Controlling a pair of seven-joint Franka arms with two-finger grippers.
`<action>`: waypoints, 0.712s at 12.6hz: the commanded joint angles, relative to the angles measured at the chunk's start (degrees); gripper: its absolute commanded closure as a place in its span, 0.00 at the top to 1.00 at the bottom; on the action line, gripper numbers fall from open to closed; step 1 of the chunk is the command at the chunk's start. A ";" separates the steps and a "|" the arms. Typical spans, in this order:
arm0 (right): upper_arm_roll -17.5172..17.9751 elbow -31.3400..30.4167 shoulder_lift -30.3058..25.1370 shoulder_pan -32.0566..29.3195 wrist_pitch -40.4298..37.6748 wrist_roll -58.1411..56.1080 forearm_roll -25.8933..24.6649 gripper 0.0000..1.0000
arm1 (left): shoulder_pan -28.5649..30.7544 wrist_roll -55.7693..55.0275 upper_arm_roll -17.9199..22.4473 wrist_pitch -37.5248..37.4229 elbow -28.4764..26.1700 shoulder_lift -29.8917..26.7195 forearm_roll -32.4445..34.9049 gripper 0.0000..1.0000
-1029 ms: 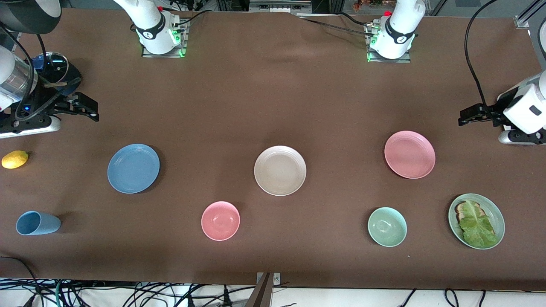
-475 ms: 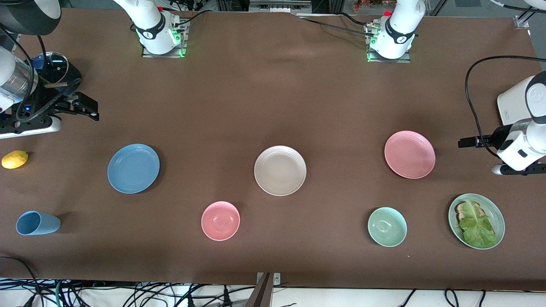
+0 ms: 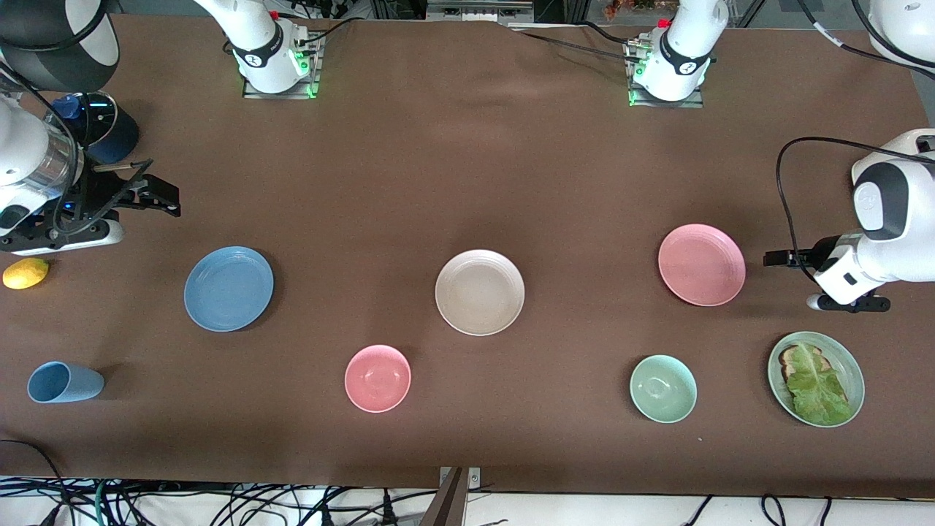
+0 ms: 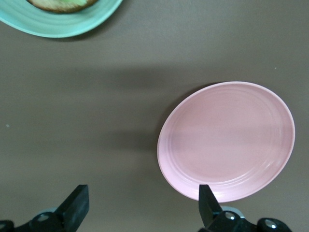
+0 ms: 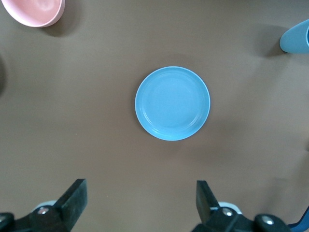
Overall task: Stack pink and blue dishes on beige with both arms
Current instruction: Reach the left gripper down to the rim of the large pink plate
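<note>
Brown cloth covers the desk [image 3: 467, 168], nothing stacked yet. My left gripper [image 4: 140, 212] hangs wide open and empty just beside the pink plate [image 3: 701, 264]; my right gripper [image 5: 140, 205] is likewise over bare cloth near the blue plate [image 3: 229, 288]. Next, I judge, each must drop to its rim, with the beige plate [image 3: 480, 292] lying between them.

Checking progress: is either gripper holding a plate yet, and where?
Nothing is held; left gripper and right gripper are open, over bare table.
</note>
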 commanded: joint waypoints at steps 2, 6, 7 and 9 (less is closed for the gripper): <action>0.13 0.17 -0.86 -0.42 -0.49 -0.44 0.23 1.00 | 0.24 1.77 -1.25 10.97 -9.55 -1.67 -0.94 1.00; 0.13 -0.27 -1.30 -0.42 -0.14 -0.27 0.58 1.00 | 0.06 2.12 -1.69 19.17 -13.96 0.43 -1.03 1.00; 0.13 -0.44 -1.91 -0.42 -0.05 -0.01 0.66 1.00 | 0.24 3.86 -1.69 19.35 -13.88 1.39 -1.03 1.00; 0.13 -0.44 -2.44 -0.33 -0.49 0.00 0.67 1.00 | 0.76 6.42 -1.69 19.35 -13.44 3.06 -1.29 1.00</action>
